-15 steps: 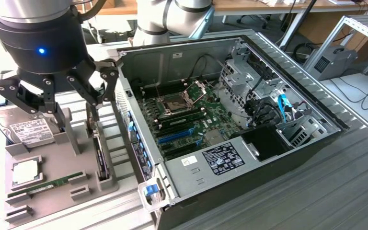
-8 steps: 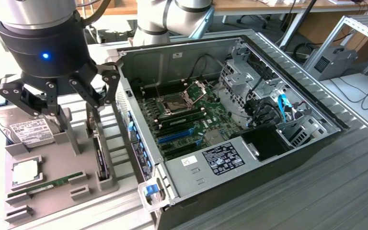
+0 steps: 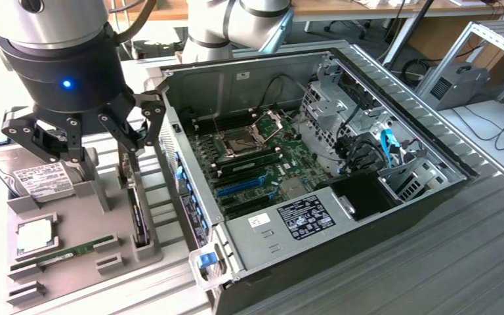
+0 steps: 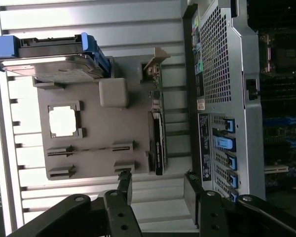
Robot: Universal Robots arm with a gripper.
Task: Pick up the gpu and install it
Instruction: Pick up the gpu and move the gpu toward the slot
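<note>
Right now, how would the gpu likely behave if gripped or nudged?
Probably stiff: the gpu is a thin flat card. Standing on edge in the grey holder, it could tip if nudged sideways. Likely fragile: exposed board parts.

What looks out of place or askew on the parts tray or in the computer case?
Nothing stands out. The gpu stands on edge in the tray, with the open gripper above it.
</note>
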